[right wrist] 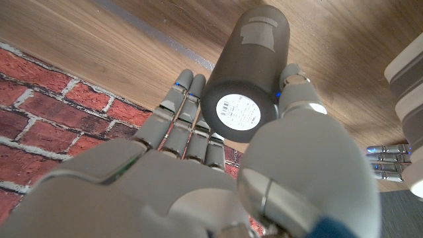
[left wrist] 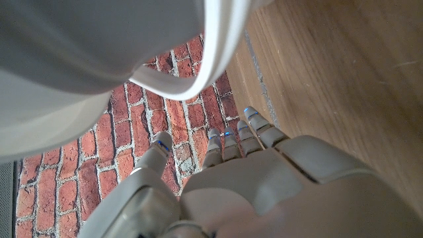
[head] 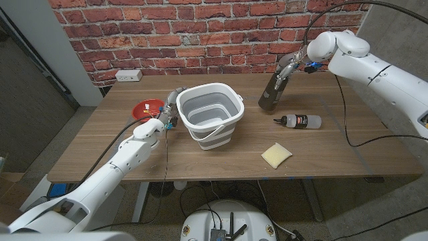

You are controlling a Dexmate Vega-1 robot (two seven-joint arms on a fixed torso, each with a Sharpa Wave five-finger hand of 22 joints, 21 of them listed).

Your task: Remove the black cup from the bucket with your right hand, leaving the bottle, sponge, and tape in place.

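Observation:
My right hand grips the black cup over the back right of the table, outside the bucket. The cup sits between the fingers and thumb of that hand, tilted, its lower end close to the tabletop. The white and grey bucket stands mid-table, and nothing is visible inside it. The bottle lies on its side to the bucket's right. The yellow sponge lies nearer the front edge. My left hand stands beside the bucket's left wall, fingers straight, holding nothing.
A red round dish sits on the table to the left of my left hand. A black cable runs from my right arm down across the table's right side. A brick wall with a white outlet backs the table.

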